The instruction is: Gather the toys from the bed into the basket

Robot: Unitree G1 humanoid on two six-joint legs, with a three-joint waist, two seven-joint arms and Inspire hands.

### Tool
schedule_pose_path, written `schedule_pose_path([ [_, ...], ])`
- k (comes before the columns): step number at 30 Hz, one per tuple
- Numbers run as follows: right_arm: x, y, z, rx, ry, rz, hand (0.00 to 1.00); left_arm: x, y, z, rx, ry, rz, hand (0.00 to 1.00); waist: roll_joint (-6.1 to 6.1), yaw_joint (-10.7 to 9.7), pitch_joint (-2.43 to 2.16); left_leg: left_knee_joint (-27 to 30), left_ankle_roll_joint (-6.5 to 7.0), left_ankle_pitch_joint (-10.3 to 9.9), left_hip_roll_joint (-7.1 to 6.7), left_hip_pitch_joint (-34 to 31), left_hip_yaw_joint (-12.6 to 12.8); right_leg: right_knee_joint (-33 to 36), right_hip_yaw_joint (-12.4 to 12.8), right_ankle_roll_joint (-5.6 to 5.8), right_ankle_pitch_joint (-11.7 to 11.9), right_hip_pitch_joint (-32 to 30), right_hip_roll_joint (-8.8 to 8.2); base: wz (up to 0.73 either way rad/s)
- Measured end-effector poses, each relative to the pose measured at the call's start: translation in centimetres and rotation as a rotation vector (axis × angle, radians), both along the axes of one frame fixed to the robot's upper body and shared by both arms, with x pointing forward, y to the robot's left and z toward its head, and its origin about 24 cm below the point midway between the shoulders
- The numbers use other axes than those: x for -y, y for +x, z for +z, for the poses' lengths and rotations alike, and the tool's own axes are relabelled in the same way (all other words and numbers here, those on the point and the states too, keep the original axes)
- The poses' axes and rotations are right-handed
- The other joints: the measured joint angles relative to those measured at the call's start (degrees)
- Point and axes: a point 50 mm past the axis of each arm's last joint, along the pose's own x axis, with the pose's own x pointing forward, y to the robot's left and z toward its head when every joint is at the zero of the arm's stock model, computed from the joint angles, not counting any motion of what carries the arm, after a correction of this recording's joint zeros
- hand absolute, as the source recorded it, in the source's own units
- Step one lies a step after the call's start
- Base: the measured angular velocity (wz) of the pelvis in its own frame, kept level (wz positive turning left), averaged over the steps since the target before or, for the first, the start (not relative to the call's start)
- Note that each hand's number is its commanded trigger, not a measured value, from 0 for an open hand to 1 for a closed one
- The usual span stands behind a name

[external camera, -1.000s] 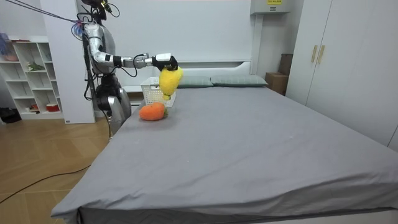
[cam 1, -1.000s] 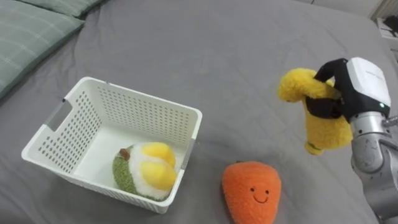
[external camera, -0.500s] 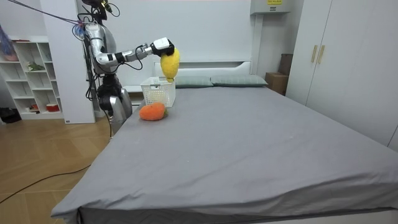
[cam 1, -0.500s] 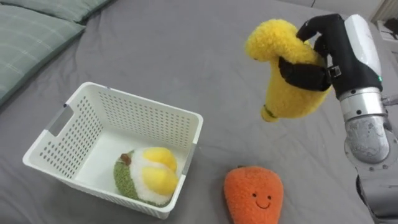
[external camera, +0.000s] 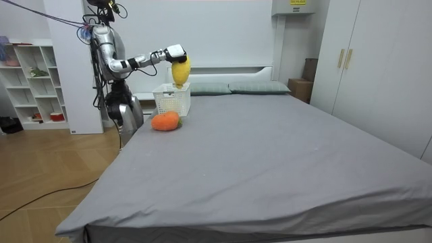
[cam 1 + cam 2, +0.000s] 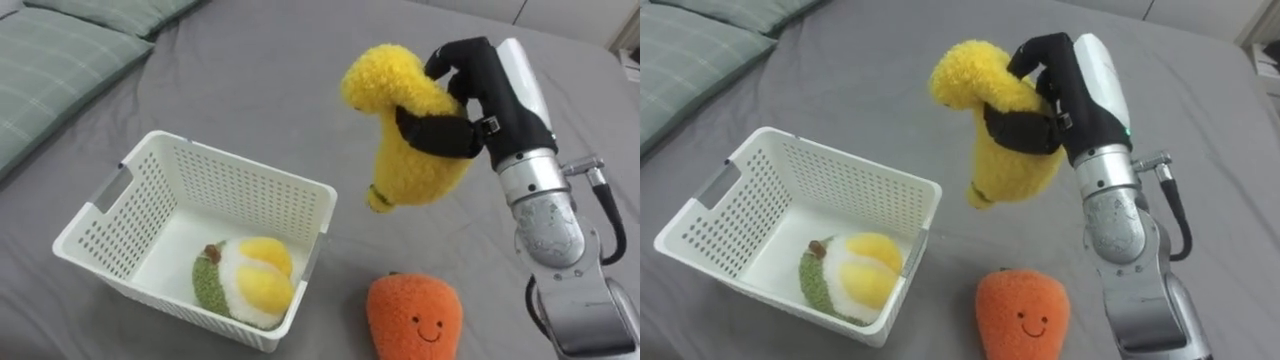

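basket [image 6: 230, 195]: white, on the bed [image 6: 250, 80]; green-yellow plush fruit [image 6: 245, 285] inside.
yellow plush toy [image 6: 410, 160]: in the air, near the basket's right rim.
carrot plush [image 6: 412, 320]: lies on the bed.
right robot hand [image 6: 485, 90]: fingers clenched round the yellow plush toy.
advice: bring it over the opening, lower, then release.

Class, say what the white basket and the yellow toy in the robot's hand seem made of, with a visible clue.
White basket: probably rigid moulded plastic, matte; walls pierced by even rows of holes. Yellow toy: plush fabric, fuzzy curly pile, squeezed in where the right hand grips.
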Motion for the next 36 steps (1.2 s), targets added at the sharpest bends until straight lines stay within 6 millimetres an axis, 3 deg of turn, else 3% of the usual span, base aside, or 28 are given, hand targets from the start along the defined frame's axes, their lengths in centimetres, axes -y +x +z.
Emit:
schedule_pose_path([
  [6,-1.2,0.4,0.6,0.001,0.002,0.061,1.00,0.0,0.4,0.0,0.008,-0.003,-0.004,0.00,-0.03,1.67,0.10,0.10,0.01,0.01,-0.02,0.25,-0.11,-0.02,-0.66,0.01,0.00,0.34,-0.08,0.01],
  [10,-2.5,0.3,0.3,-0.012,0.006,0.112,1.00,0.1,0.7,0.0,0.012,0.001,-0.016,0.00,-0.21,2.56,0.84,0.08,0.01,-0.01,-0.05,0.06,-0.66,-0.05,-1.05,0.01,0.00,0.47,-0.10,0.05],
  [16,-3.9,0.1,-0.2,-0.033,0.012,0.168,1.00,0.4,1.5,0.1,0.008,0.013,-0.084,0.00,-0.41,4.01,0.77,0.11,0.03,-0.02,-0.18,-0.45,-1.37,-0.17,-1.65,0.02,-0.01,0.29,-0.14,0.05],
  [20,-5.0,-0.1,-0.6,-0.056,0.015,0.213,0.76,0.5,2.0,0.1,0.016,0.013,-0.090,0.00,-0.47,4.82,0.73,0.14,0.03,-0.01,-0.17,-0.42,-1.46,-0.22,-1.83,0.02,0.00,0.30,-0.13,0.01],
  [21,-5.2,-0.2,-0.7,-0.064,0.015,0.226,0.55,0.5,2.2,0.1,0.020,0.012,-0.091,0.00,-0.47,5.34,0.73,0.18,0.03,0.00,-0.17,-0.35,-1.43,-0.23,-1.75,0.02,0.00,0.31,-0.11,0.00],
  [22,-5.4,-0.2,-0.7,-0.067,0.016,0.230,0.41,0.5,2.4,0.1,0.027,0.012,-0.092,0.00,-0.50,5.70,0.71,0.17,0.03,0.00,-0.17,-0.36,-1.43,-0.23,-1.77,0.02,0.00,0.31,-0.11,0.00],
  [23,-5.5,-0.2,-0.8,-0.069,0.020,0.232,0.00,0.6,2.5,0.2,0.030,0.012,-0.093,0.00,-0.52,5.78,0.70,0.17,0.03,0.00,-0.17,-0.37,-1.45,-0.23,-1.80,0.02,0.00,0.31,-0.11,0.00],
  [36,-6.0,0.1,-1.8,-0.128,0.037,0.241,0.00,1.0,2.8,0.1,0.038,-0.022,-0.100,0.00,-0.54,5.73,0.67,0.34,0.02,0.01,-0.26,-1.08,-2.25,-0.26,-2.45,0.03,0.00,0.24,-0.20,0.03],
])
